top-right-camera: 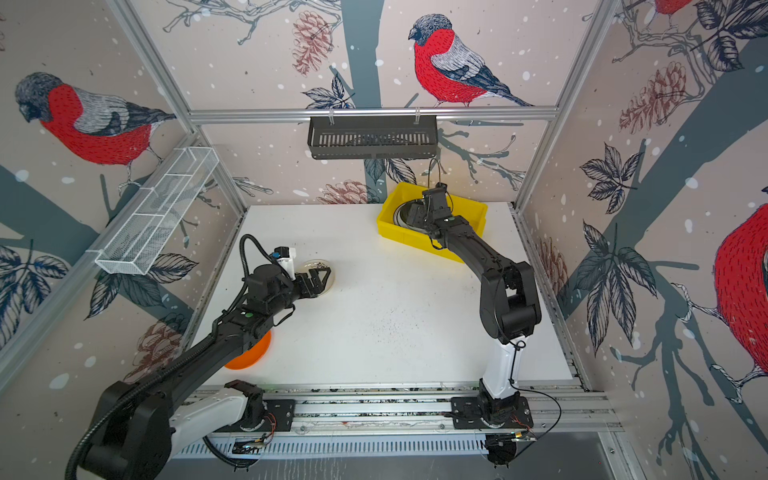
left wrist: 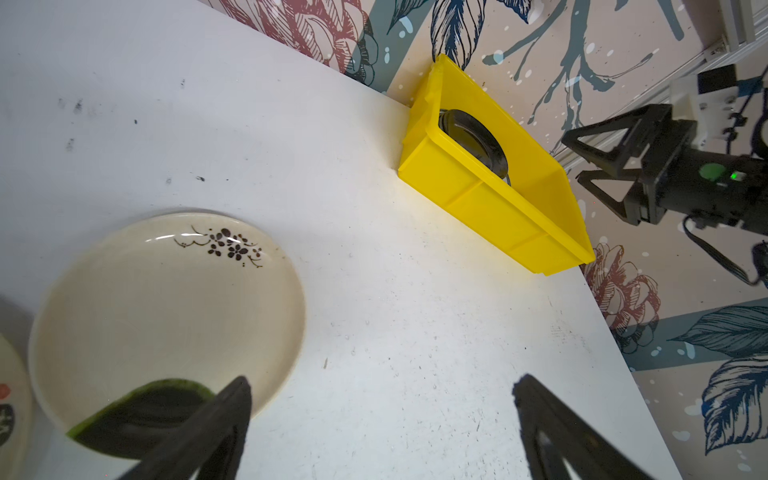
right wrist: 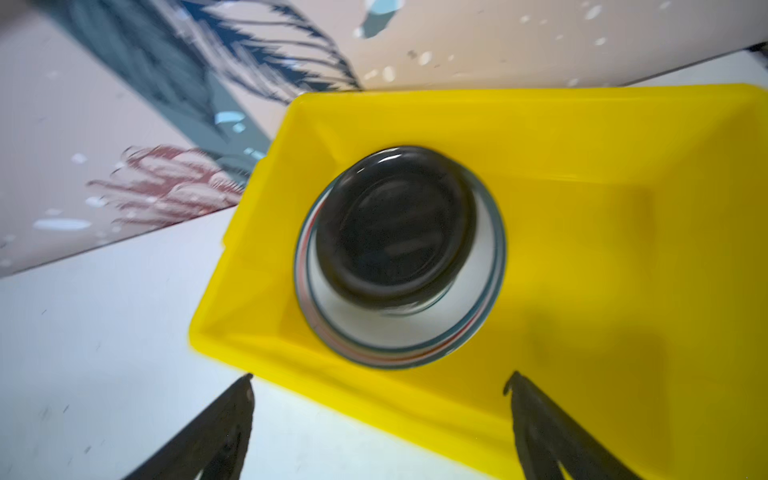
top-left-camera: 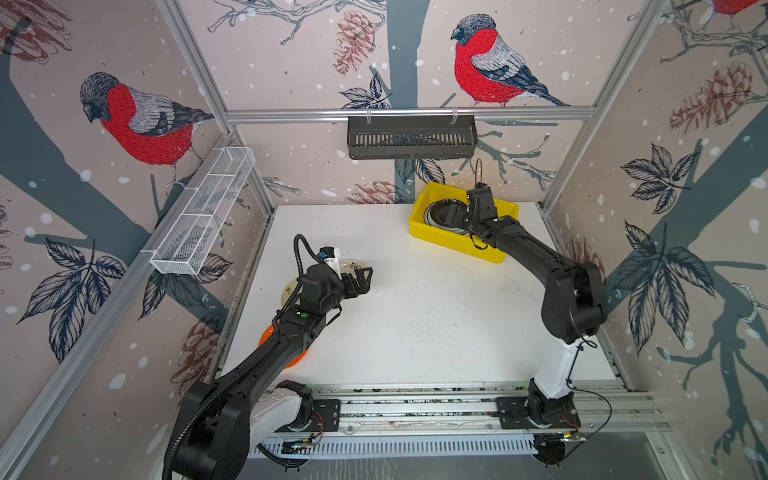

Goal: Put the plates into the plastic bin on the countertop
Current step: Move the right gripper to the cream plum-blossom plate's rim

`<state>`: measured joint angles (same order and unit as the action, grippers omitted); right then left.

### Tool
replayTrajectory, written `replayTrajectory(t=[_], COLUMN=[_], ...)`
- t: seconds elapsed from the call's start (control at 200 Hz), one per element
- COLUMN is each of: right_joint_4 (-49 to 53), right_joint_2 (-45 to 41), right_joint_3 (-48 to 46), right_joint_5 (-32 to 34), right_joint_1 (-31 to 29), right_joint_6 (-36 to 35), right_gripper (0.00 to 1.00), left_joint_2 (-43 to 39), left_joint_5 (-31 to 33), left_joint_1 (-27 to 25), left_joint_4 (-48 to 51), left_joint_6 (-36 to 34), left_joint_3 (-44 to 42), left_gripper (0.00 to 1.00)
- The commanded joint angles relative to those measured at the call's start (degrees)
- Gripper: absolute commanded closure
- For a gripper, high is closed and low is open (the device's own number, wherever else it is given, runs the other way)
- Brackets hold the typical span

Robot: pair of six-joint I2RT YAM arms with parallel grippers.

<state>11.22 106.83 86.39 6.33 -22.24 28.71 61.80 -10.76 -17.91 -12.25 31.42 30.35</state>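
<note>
The yellow plastic bin [top-left-camera: 457, 245] [right wrist: 582, 208] stands at the back right of the white countertop [top-left-camera: 415, 311]. In it a black plate [right wrist: 395, 224] lies on a white plate with a striped rim [right wrist: 469, 299]. My right gripper [right wrist: 382, 375] [top-left-camera: 453, 214] hovers open over the bin, holding nothing. On the left a cream plate with dark flowers [left wrist: 166, 311] [top-right-camera: 316, 264] lies flat. My left gripper [left wrist: 382, 399] [top-left-camera: 361, 278] is open at its edge: one finger is over the rim, the other over bare counter. An orange plate [top-right-camera: 249, 357] lies under the left arm.
A white plate with red and black marks [left wrist: 8, 399] lies next to the cream one, mostly hidden by the left arm in both top views. A black slotted shelf [top-left-camera: 411, 137] hangs on the back wall. A white wire-mesh basket [top-left-camera: 203, 212] hangs on the left wall.
</note>
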Motion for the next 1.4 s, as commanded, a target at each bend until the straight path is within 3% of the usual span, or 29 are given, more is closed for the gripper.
replayTrajectory(t=[0.0,0.15,0.325,0.52,0.721,1.091,1.396], right_joint_4=[-7.1,-12.8,-17.6,-22.4,-22.7,-13.9,-13.6], right_joint_2=[-3.0,-2.3,2.0,7.1,11.5,20.3,22.8], right_joint_3=[-5.5,-11.4,-13.7,-13.3,-10.8,-0.8,0.9], right_joint_5=[-8.1,-22.4,-30.4,-36.0,-34.5,-25.3,-26.2], right_joint_1=[-2.7,-5.7,-10.5,-13.5,-17.0,-23.0,-23.4], right_joint_6=[-1.6,2.4,3.9,7.2,8.4,8.0,8.6], right_gripper=[0.05,0.07,0.12,0.20,0.23,0.27,0.31], left_joint_2=[-0.8,-0.9,-1.4,-2.7,-5.5,-9.7,-10.5], left_joint_5=[4.3,2.3,-0.5,0.8,1.6,2.9,3.4], left_joint_1=[0.2,1.8,2.0,2.1,2.1,2.1,2.1], left_joint_4=[2.6,4.6,5.7,8.6,8.9,9.4,9.5], left_joint_6=[-1.7,-1.5,0.7,1.6,3.1,3.1,2.8], left_joint_3=[0.4,0.6,0.3,-1.2,-3.4,-4.9,-5.4], left_gripper=[0.02,0.02,0.02,0.02,0.02,0.02,0.02])
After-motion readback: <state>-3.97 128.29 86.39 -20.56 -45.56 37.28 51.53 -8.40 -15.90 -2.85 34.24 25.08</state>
